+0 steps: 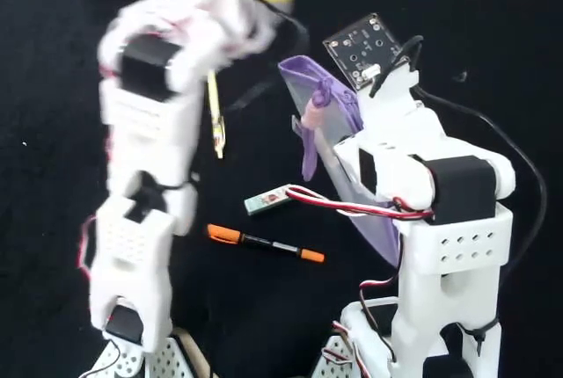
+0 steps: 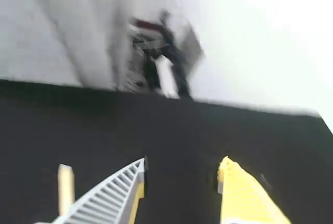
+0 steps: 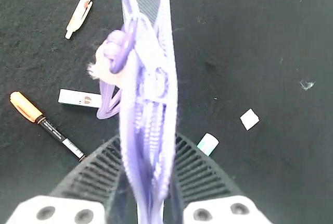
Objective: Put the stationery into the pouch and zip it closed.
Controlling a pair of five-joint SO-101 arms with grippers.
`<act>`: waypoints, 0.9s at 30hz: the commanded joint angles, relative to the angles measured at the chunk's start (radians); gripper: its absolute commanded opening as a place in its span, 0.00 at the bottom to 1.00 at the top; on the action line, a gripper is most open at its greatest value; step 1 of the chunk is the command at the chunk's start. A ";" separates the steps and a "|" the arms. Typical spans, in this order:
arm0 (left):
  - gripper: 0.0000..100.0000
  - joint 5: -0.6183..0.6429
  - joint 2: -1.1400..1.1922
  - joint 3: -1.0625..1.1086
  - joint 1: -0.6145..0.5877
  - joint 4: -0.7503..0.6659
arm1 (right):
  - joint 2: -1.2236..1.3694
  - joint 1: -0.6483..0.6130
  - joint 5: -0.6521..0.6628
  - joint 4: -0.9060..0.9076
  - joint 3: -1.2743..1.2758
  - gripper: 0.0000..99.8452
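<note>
Pouch (image 3: pixel 148 78) is pinched upright by right gripper (image 3: pixel 148 151). Left gripper (image 2: pixel 179 182) is spread wide, empty, high over table. Pen (image 1: pixel 215 119) is found beside left arm, long axis pointed away from bases.

From above, the top of the left arm (image 1: pixel 189 35) is a blur, the right arm (image 1: pixel 440 193) hides the lower part of the pouch (image 1: pixel 339 110), and the right wrist view's edge cuts off one end of the pen (image 3: pixel 80 10).

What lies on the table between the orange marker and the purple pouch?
A small white box, probably an eraser, lies between the marker and the pouch. The right wrist view shows this most plainly.
</note>
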 commanded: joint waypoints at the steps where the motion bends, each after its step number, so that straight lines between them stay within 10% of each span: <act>1: 0.24 0.000 -0.057 -0.031 -0.160 0.031 | -0.030 -0.008 -0.012 -0.025 -0.045 0.01; 15: 0.24 0.071 -0.026 0.314 -0.495 0.005 | -0.021 -0.015 -0.147 -0.299 -0.039 0.01; 27: 0.24 0.068 0.153 0.321 -0.455 -0.009 | -0.082 -0.060 -0.238 -0.779 0.358 0.01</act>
